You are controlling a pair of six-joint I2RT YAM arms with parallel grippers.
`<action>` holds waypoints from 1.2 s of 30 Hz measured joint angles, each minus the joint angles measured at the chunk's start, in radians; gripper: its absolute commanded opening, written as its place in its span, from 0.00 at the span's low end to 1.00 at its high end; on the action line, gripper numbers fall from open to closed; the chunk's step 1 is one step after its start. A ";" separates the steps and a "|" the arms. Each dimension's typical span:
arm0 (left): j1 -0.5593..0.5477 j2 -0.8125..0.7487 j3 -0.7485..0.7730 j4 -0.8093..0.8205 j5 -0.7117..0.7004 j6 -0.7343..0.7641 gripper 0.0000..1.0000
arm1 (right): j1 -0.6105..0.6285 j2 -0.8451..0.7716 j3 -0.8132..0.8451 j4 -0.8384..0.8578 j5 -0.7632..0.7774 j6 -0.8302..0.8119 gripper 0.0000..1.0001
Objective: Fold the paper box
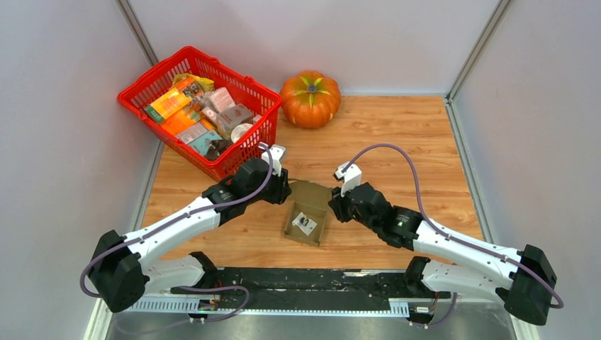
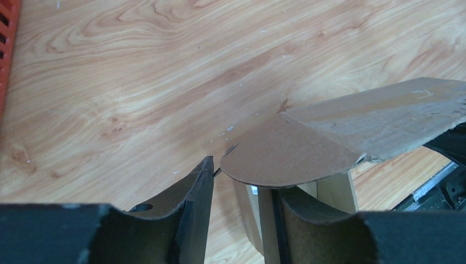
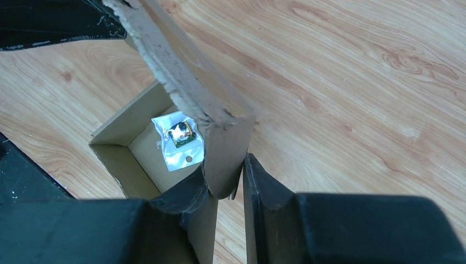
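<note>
The paper box (image 1: 312, 196) stands open-topped at the middle of the bench (image 1: 411, 134), close to its near edge; the right gripper (image 3: 226, 168) has narrow jaws closing around an upright flap on the lid's right side; the left gripper (image 2: 244, 181) is half wide, at the lid's rounded left flap, not clamping it; a bagged card (image 3: 178, 137) lies inside the box; a red basket (image 1: 244, 145) fills the far left corner, with a pumpkin (image 1: 310, 99) beside it at the far edge.

A light wood-grain tabletop (image 1: 404, 134) sits inside plain pale grey walls (image 1: 312, 32) at the back and both sides, with metal corner posts (image 1: 476, 46) where the panels meet. A black strip (image 1: 319, 278) runs along its near edge; lighting is even and soft
</note>
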 measured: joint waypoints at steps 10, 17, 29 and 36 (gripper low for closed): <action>0.000 0.032 0.033 -0.013 -0.005 0.031 0.29 | 0.000 0.017 0.000 0.001 -0.006 -0.003 0.18; 0.000 0.050 0.046 -0.019 0.033 0.033 0.03 | -0.002 0.026 0.003 0.002 -0.007 0.001 0.08; 0.001 0.050 0.045 0.005 -0.018 -0.089 0.00 | -0.010 0.142 0.092 -0.010 0.021 0.092 0.01; 0.001 0.050 0.033 0.108 -0.122 -0.139 0.00 | -0.011 0.274 0.257 -0.072 0.178 0.132 0.01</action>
